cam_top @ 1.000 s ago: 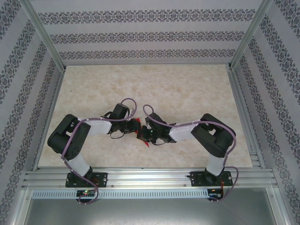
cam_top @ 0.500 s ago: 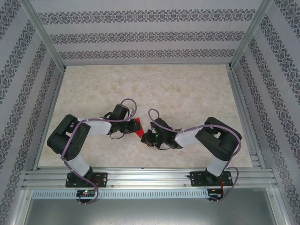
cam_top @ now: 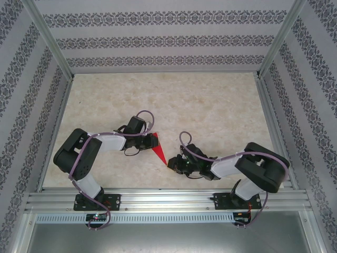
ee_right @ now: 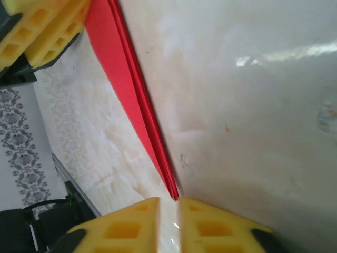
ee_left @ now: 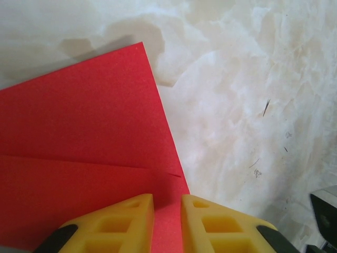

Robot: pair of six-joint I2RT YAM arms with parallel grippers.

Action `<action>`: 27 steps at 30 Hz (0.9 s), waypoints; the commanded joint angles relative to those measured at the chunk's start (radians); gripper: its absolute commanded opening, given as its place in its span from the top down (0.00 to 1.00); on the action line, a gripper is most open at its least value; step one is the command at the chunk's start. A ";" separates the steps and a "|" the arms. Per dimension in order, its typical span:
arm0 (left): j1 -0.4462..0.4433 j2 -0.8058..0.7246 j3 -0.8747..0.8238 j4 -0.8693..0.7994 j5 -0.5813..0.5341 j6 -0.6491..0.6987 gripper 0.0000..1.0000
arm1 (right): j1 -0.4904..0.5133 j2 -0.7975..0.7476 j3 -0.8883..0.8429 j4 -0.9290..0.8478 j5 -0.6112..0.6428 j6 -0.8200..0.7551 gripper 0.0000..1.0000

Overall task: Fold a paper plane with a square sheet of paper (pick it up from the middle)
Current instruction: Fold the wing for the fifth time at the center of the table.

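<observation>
On cream marbled tabletop [cam_top: 210, 105], red paper plane [cam_top: 157, 148], patterned wallpaper walls [cam_top: 158, 39]

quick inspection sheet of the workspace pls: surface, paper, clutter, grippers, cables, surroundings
surface: pale marbled table, a few small dark specks
job's things: folded red paper, narrow and pointed, stretched between the two grippers
clutter: nothing seen
grippers: left gripper slightly open over the paper's wide end; right gripper slightly open at the pointed tip, not gripping it
cables: purple cables looped above both wrists, off the paper
surroundings: patterned walls on three sides, metal rail at the near edge
</observation>
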 commanded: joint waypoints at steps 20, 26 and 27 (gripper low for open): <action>-0.215 -0.078 0.387 -0.783 -0.593 -0.309 0.28 | -0.143 -0.462 0.101 -0.507 0.336 -0.317 0.35; -0.262 0.066 0.534 -0.913 -0.648 -0.380 0.25 | -0.145 -0.379 0.124 -0.479 0.281 -0.311 0.35; -0.268 0.093 0.559 -0.924 -0.647 -0.379 0.24 | -0.145 -0.369 0.123 -0.477 0.275 -0.310 0.35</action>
